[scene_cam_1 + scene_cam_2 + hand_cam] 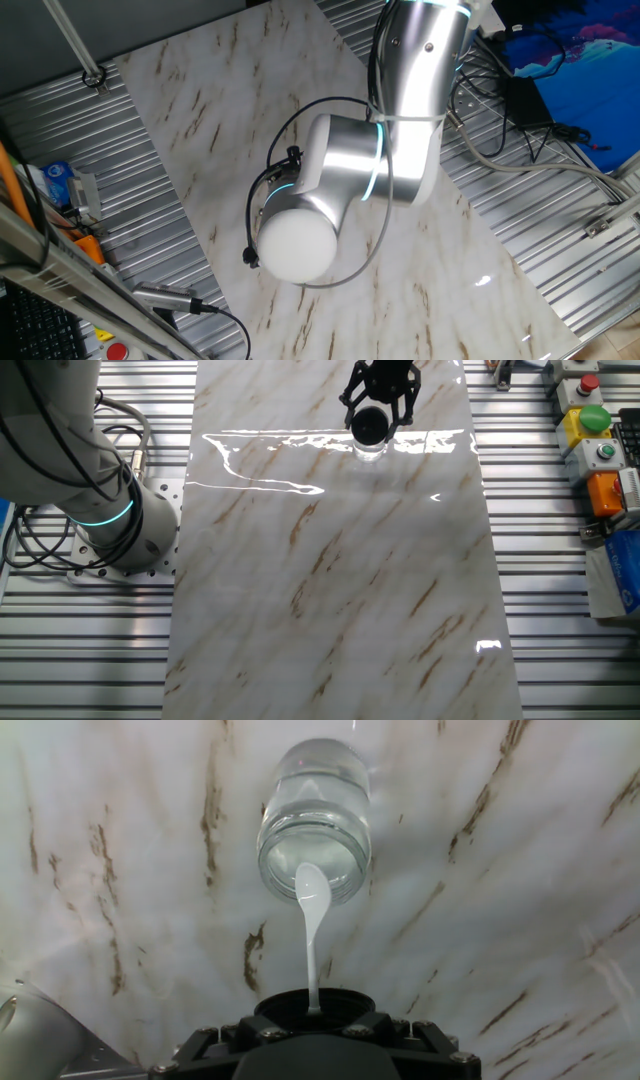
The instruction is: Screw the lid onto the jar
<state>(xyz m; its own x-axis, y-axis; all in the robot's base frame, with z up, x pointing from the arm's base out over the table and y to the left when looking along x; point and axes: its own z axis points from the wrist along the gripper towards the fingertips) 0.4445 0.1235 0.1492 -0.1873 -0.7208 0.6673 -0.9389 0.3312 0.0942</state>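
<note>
At the twelve o'clock edge of the marbled worktop [330, 580] in the other fixed view, the hand [380, 405] hovers right above the jar [369, 448], and the lid [368, 425] shows as a dark disc between the black fingers. The hand is closed around the lid, judging by the hand view, where the lid [315, 1005] sits at six o'clock, gripped just ahead of the camera. In that view the jar [314, 820] stands upright at twelve o'clock, its mouth open and the lid not yet on it.

The main risk, as I judge it, is a crooked start. If the lid meets the rim tilted or off-centre, the thread may cross and jam. The jar stands free on smooth stone, so twisting could spin or slide it instead of tightening the lid.

A white streak runs from the lid toward the jar mouth in the hand view; I cannot tell whether it is a reflection or an object. The arm [360, 170] covers jar, lid and hand entirely in one fixed view. Glare blurs the jar's outline elsewhere.
</note>
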